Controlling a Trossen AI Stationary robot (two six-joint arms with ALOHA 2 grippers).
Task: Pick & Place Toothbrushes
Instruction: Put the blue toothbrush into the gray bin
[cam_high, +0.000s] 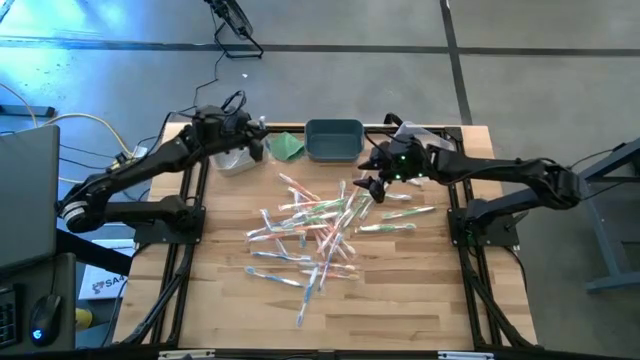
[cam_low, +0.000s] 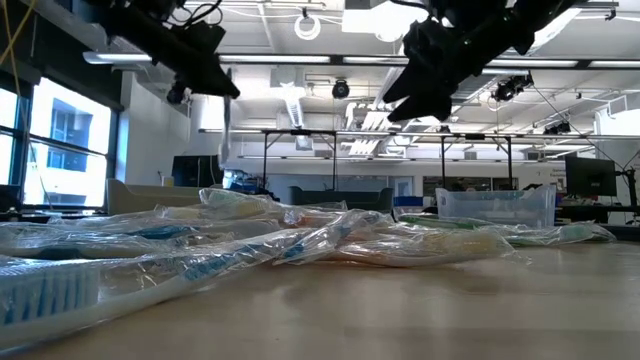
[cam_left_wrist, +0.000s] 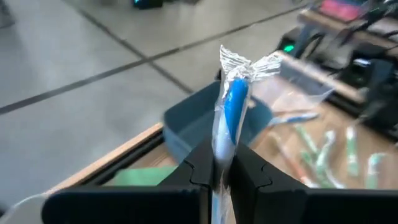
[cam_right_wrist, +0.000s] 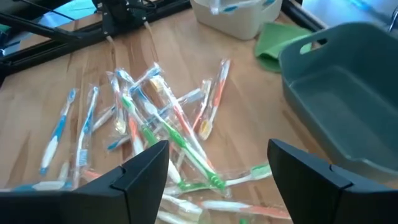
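High view, looking down at a slant: I have two dark arms over a pale wooden table (cam_high: 400, 300), one reaching in from each side.

Starting at the left, my left gripper (cam_high: 258, 140) hangs near the far edge, beside a pale see-through bin (cam_high: 235, 160). In the left wrist view its fingers (cam_left_wrist: 245, 171) are clamped together on one wrapped blue toothbrush (cam_left_wrist: 231, 115), which stands upright between them with its crinkled wrapper end uppermost.

Next comes one folded green cloth (cam_high: 289, 147), then one dark blue-grey bin (cam_high: 334, 140) at the middle of the far edge. With a clear one by my right gripper, that makes three bins on the table; the right wrist view shows at least one blue toothbrush lying in the pale one.

In the centre lies the loose pile of toothbrushes (cam_high: 320, 235), each in a clear wrapper, with blue, green and pink-orange parts. They overlap too much for me to count exactly; there are well over a dozen, spread from the table's middle toward the near edge.

At the right, my right gripper (cam_high: 370, 185) hovers above the far right corner of that pile, just near the dark bin. Its fingers (cam_right_wrist: 140, 171) stand wide apart, holding nothing, with the tangled brushes showing between and beyond them.
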